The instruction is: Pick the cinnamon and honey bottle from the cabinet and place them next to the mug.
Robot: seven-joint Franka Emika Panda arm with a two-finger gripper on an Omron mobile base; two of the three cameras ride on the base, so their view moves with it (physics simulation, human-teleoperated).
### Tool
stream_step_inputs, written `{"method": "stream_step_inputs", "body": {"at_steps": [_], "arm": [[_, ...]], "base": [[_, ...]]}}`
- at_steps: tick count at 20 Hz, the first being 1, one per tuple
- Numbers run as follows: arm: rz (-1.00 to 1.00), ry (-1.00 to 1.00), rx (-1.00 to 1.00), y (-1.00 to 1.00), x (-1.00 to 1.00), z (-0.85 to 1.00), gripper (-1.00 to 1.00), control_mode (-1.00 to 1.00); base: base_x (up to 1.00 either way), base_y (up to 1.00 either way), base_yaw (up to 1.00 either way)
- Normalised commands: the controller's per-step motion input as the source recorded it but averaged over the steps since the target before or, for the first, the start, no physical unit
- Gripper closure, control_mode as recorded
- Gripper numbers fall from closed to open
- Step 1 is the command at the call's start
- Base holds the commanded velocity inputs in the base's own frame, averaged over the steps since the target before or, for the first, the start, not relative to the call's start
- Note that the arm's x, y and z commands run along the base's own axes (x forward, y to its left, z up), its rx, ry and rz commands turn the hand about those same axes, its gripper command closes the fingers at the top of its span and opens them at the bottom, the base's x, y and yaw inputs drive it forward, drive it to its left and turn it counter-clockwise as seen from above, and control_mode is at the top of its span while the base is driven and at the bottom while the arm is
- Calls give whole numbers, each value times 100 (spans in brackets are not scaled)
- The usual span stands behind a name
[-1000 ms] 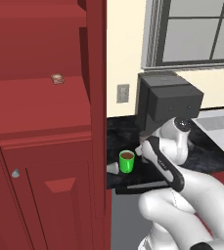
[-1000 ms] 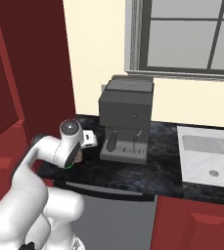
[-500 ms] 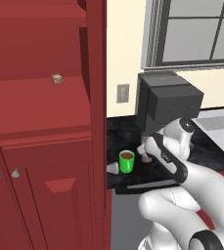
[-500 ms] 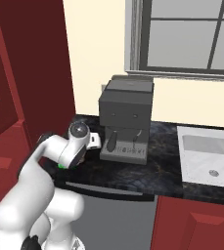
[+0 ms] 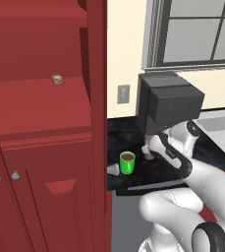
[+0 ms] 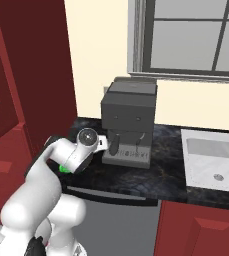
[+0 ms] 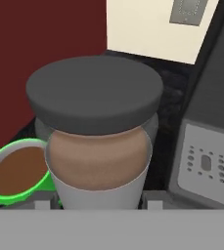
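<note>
The cinnamon [image 7: 98, 146], a brown jar with a dark grey cap, looms close in the hand view. My gripper [image 7: 98, 204] is shut on its lower part; only slivers of the fingertips show at either side. Beside the jar, at the left, stands the green mug [image 7: 16, 172] with its brown top. In the left base view my gripper [image 5: 151, 150] holds the cinnamon [image 5: 153, 156] just above the counter, right of the mug [image 5: 127, 162]. The dark red cabinet [image 5: 45, 113] stands open at left. The honey bottle is out of view.
A dark coffee machine [image 5: 169, 104] stands right behind the hand on the black counter [image 6: 136, 177]. A small pinkish-brown lump [image 5: 58, 79] lies on the cabinet shelf. A pale cone-shaped thing [image 5: 113, 170] lies left of the mug. A sink [image 6: 213, 160] is at the right.
The hand with the cinnamon has shifted right toward the coffee machine and settled low beside the mug. The arm's elbow has swung outward.
</note>
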Motion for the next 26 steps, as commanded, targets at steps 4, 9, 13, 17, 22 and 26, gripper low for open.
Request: {"method": "stream_step_inputs", "body": {"at_steps": [4, 9, 13, 17, 22, 26], "arm": [[0, -13, 2, 0, -7, -33, 100, -100], [0, -7, 2, 0, -19, -37, 100, -100], [5, 0, 0, 8, -16, -26, 100, -100], [3, -4, 0, 6, -17, -14, 100, -100], [1, -10, 0, 23, -7, -19, 100, -100], [0, -14, 0, 42, -14, -24, 100, -100]], "base": [[0, 0, 0], [0, 0, 0], [0, 0, 0], [0, 0, 0], [0, 0, 0], [0, 0, 0]]}}
